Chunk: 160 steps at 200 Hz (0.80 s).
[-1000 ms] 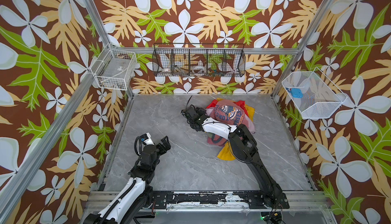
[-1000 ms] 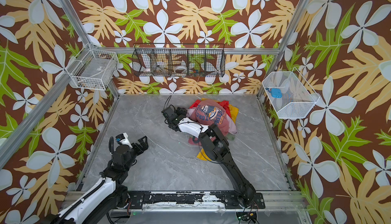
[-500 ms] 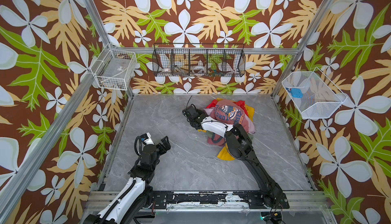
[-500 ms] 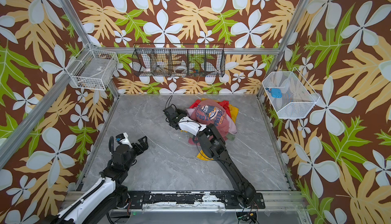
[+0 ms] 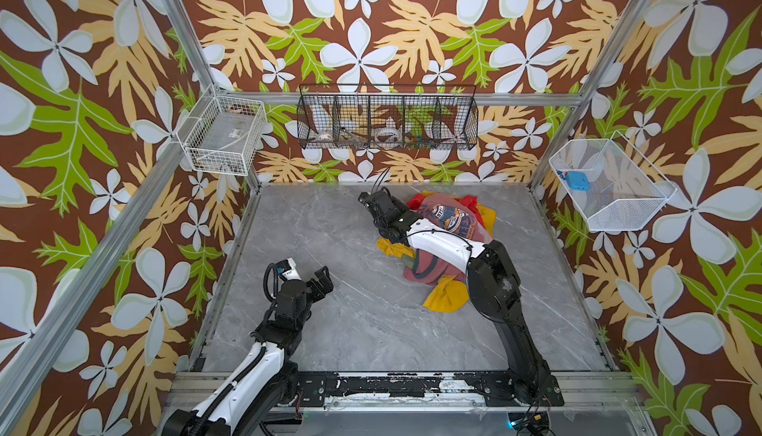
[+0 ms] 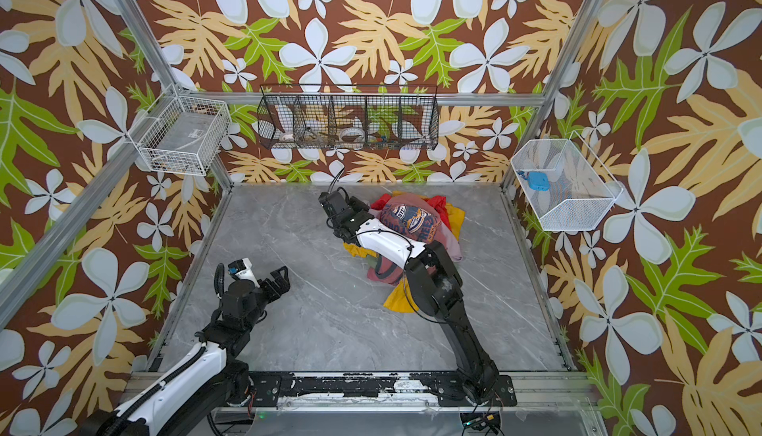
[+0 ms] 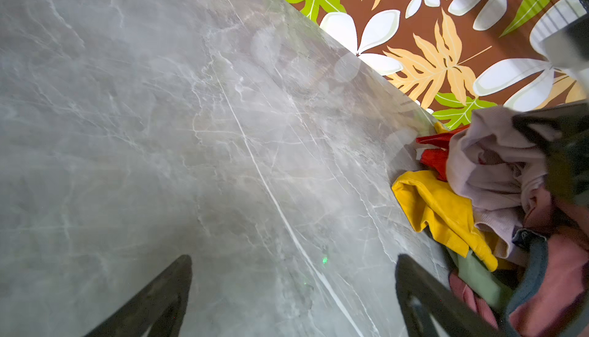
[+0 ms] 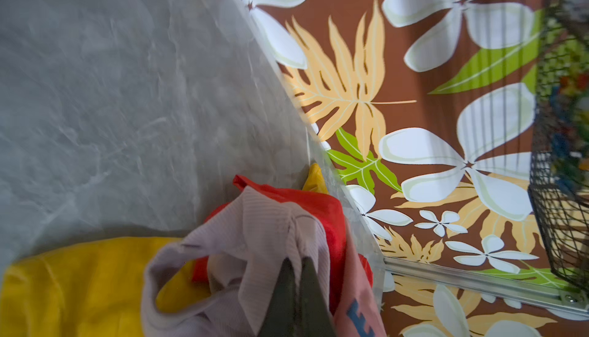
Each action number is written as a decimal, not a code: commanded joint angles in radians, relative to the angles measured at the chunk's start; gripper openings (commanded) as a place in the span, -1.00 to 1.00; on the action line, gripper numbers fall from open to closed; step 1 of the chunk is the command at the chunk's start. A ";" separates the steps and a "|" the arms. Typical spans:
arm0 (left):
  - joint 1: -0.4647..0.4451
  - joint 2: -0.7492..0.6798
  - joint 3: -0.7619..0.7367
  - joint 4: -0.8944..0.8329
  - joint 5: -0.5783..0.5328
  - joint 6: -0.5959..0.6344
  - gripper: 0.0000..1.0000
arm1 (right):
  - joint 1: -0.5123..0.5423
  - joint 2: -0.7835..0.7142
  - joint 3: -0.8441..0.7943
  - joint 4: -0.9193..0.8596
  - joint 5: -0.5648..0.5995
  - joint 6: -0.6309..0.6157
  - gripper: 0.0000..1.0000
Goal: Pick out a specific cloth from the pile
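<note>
At the back-left corner of the pile [image 5: 449, 217], the right gripper [image 8: 298, 263] has its jaws pressed together on a fold of the pale lilac ribbed cloth [image 8: 242, 233], which lies bunched over a bright red piece [image 8: 325, 211] and a mustard-yellow cloth [image 8: 79, 275]. In both top views the arm's own wrist hides the fingertips and nearly all of that cloth. The left gripper [image 7: 293, 257] hangs with jaws wide apart above the bare marble table [image 7: 159, 128], well apart from the heap, with only its two tips in its wrist view.
</note>
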 commanded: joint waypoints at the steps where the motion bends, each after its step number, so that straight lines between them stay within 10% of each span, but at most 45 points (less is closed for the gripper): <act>1: -0.001 0.006 0.010 0.019 0.006 0.006 0.99 | 0.004 -0.080 -0.032 0.011 -0.074 0.127 -1.00; 94: -0.027 0.097 0.066 0.096 0.100 0.039 0.94 | 0.020 -0.369 -0.112 0.011 -0.159 0.228 -1.00; 160: -0.253 0.186 0.167 0.259 0.086 0.133 0.89 | 0.019 -0.466 -0.144 0.012 -0.270 0.279 -1.00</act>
